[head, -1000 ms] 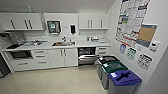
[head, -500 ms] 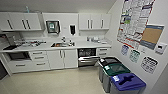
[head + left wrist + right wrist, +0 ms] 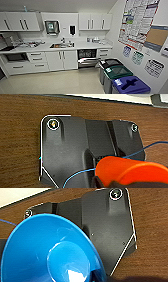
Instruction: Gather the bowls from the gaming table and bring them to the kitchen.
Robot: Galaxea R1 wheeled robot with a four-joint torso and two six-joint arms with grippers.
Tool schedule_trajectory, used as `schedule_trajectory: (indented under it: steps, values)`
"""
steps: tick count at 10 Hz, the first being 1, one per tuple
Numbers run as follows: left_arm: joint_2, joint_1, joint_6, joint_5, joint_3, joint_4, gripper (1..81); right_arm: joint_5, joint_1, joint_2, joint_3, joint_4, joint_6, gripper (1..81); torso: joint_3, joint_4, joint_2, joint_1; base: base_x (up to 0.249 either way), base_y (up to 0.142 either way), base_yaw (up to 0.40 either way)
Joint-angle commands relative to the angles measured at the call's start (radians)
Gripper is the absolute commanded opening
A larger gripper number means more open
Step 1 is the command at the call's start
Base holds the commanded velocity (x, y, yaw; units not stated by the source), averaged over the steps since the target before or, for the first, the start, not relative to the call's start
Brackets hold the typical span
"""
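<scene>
The kitchen lies ahead in the head view, with white cabinets, a white countertop and a steel sink. A blue bowl sits large and close in the right wrist view, open side toward the camera, and my right gripper is shut on its rim. In the left wrist view an orange bowl shows from its outside, with my left gripper shut on it. The gaming table shows only in the wrist views.
A dishwasher stands with its door partly down. Black, green and blue bins line the right wall under posters. Pale floor stretches to the cabinets. A wall dispenser hangs above the sink.
The whole head picture has shifted slightly: the camera has come a little nearer the counter and bins. Nothing in the room has moved.
</scene>
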Motion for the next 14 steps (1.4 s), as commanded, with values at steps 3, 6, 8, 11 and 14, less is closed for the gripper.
schedule_trajectory:
  steps: [3,6,8,11,14]
  values:
    - [-0.012,-0.034,0.004,0.031,-0.004,-0.003,1.0,-0.054,0.03,0.001,0.007,-0.01,-0.003,1.0,0.0,0.0,0.0,0.0,0.155,0.0,0.0]
    - [-0.012,-0.034,0.004,0.031,-0.004,-0.003,1.0,-0.054,0.03,0.001,0.007,-0.01,-0.003,1.0,0.0,0.0,0.0,0.0,0.155,0.0,0.0]
    - [-0.012,-0.034,0.004,0.031,-0.004,-0.003,1.0,-0.054,0.03,0.003,0.007,-0.012,-0.004,1.0,0.0,0.0,0.0,0.0,0.155,0.0,0.0]
    - [-0.01,-0.034,0.004,0.031,-0.004,-0.003,1.0,-0.054,0.03,0.003,0.007,-0.01,-0.003,1.0,0.0,0.0,0.0,0.0,0.153,0.0,0.0]
    - [-0.01,-0.034,0.004,0.031,-0.004,-0.003,1.0,-0.054,0.032,0.003,0.007,-0.012,-0.004,1.0,0.0,0.0,0.0,0.0,0.133,0.0,0.0]
